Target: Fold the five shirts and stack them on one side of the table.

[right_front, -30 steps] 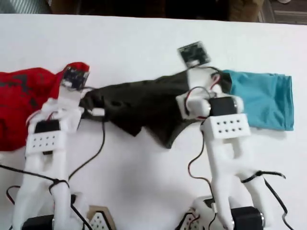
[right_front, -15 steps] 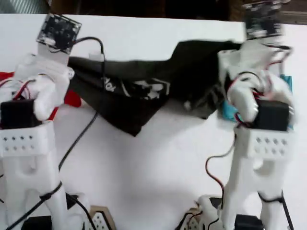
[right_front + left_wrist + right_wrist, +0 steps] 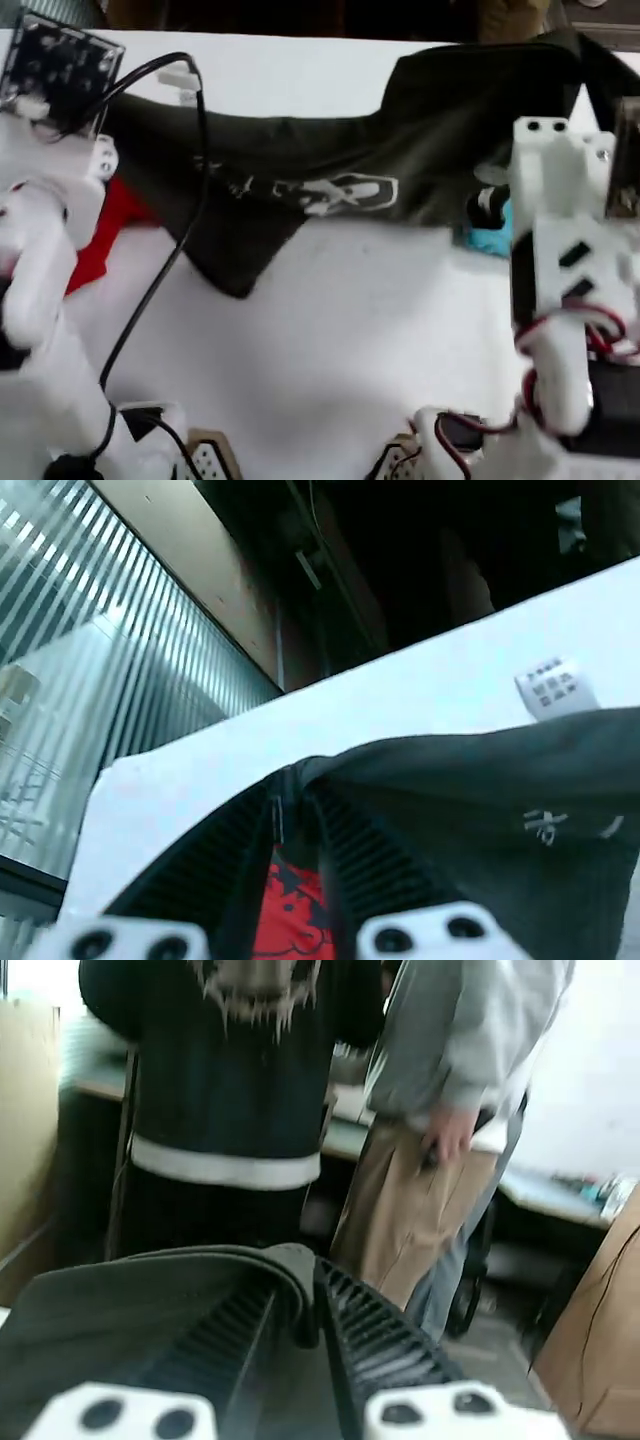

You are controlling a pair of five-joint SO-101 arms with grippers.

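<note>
Tabletop (image 3: pixel 330 350), white and flat, spreads under both arms in the high view, and you see a dark strip of room past its far edge. Your open ground is the near middle, between the left arm (image 3: pixel 40 270) and the right arm (image 3: pixel 565 300). The black shirt (image 3: pixel 330 150) hangs stretched between them over the far half of the table. A red shirt (image 3: pixel 105 235) peeks out below its left end and a teal shirt (image 3: pixel 485 238) below its right end.

From the left wrist view you look along the table's edge to a slatted window (image 3: pixel 90 680) and a dark room. Your left gripper (image 3: pixel 290 792) has its fingers pressed together on a corner of the black shirt, with the red shirt showing beneath.

From the right wrist view you face a lit room with a desk (image 3: pixel 545 1195). Your right gripper (image 3: pixel 305 1295) is pinched tight on a bunched fold of the black shirt, which drapes over one of its fingers.
</note>
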